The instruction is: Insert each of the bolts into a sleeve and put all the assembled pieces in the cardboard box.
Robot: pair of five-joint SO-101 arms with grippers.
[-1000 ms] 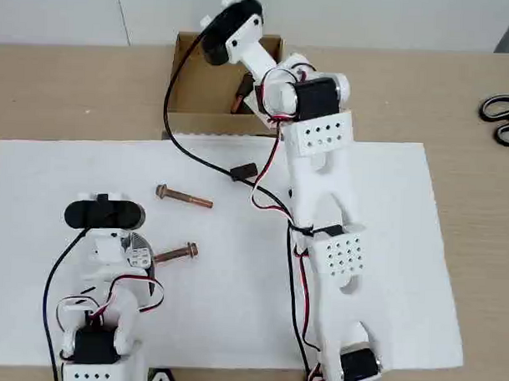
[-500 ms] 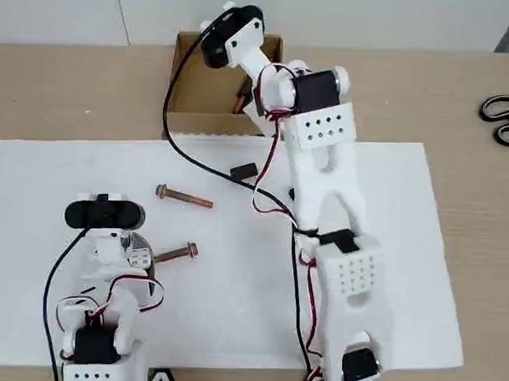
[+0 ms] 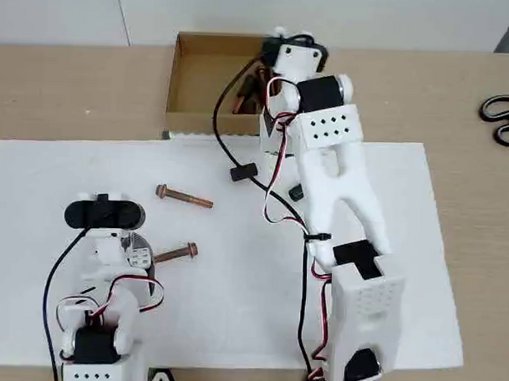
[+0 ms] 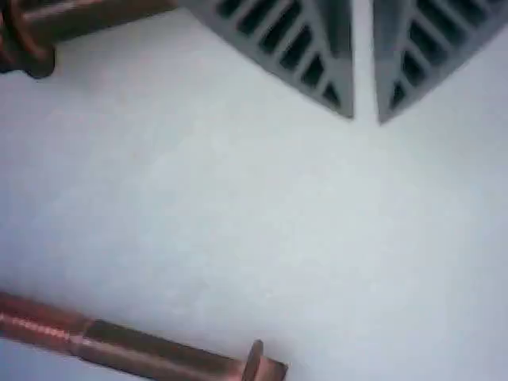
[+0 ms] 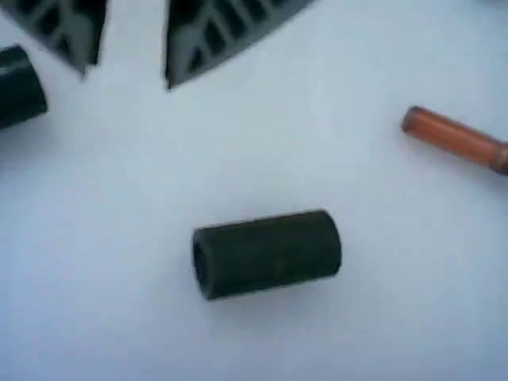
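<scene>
Two copper bolts lie on the white paper, one (image 3: 184, 196) farther out and one (image 3: 175, 254) just beside my left gripper (image 3: 135, 251). The left wrist view has both bolts (image 4: 71, 20) (image 4: 143, 353), and the left gripper (image 4: 366, 119) is shut, with a thin slit between its fingers and nothing in it. Two black sleeves (image 3: 243, 171) (image 3: 296, 192) lie near the right arm (image 3: 323, 151). My right gripper (image 5: 125, 75) hangs open and empty above the paper, close to one sleeve (image 5: 266, 252) and a bolt's tip (image 5: 452, 136). The cardboard box (image 3: 185, 79) holds assembled pieces (image 3: 241, 96).
Black scissors (image 3: 504, 107) lie at the table's far right edge. The white paper (image 3: 71, 176) covers the middle of the wooden table. A black cable (image 3: 227, 135) from the right arm trails across the box's front wall and the paper.
The right arm has drawn back from over the box, and its gripper now hangs over the paper near the sleeves. The left arm and the bolts have not moved.
</scene>
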